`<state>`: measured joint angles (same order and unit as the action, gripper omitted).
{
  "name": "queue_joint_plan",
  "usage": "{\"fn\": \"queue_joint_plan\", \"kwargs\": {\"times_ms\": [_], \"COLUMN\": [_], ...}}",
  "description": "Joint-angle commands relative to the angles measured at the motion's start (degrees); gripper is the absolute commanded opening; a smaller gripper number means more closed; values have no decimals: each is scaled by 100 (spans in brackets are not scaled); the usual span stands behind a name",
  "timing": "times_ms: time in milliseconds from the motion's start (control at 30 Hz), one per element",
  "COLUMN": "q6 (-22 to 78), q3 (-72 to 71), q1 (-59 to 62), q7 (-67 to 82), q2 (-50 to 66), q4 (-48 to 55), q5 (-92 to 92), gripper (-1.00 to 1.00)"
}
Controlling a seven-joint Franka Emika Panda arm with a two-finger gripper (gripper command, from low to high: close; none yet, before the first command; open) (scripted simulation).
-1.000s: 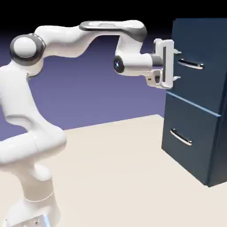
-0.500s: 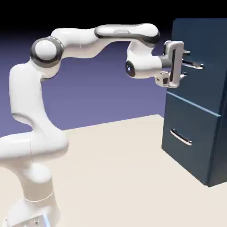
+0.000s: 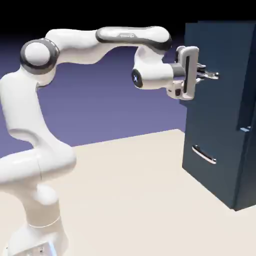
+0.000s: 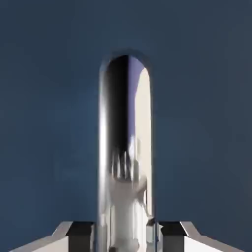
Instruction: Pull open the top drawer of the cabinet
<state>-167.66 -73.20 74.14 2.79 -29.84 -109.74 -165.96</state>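
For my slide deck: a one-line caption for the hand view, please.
Gripper shut on the top drawer's silver handle, navy drawer front filling the frame.

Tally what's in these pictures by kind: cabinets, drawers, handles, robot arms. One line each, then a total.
Cabinets: 1, the dark blue cabinet
Drawers: 2, the top drawer and the lower drawer
Handles: 2, the top handle with the gripper shut on it, and the lower handle
Robot arms: 1, the white arm
Total: 6
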Motion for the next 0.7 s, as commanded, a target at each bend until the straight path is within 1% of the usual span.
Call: {"fn": "queue_joint_plan", "kwargs": {"times_ms": [0, 233, 600, 633, 667], "q6": [6, 57, -226, -226, -226], "q3": [182, 1443, 3087, 3087, 3087], "q1": [-208, -1661, -3843, -3843, -3843], "q7": [6, -291, -908, -908, -908], "q2": [-30, -514, -1789, -1789, -1789], "q4": [-118, -1062, -2664, -2664, -2664], "q5": [-3, 205, 760, 760, 760], "gripper": [-100, -100, -100, 100, 100]}}
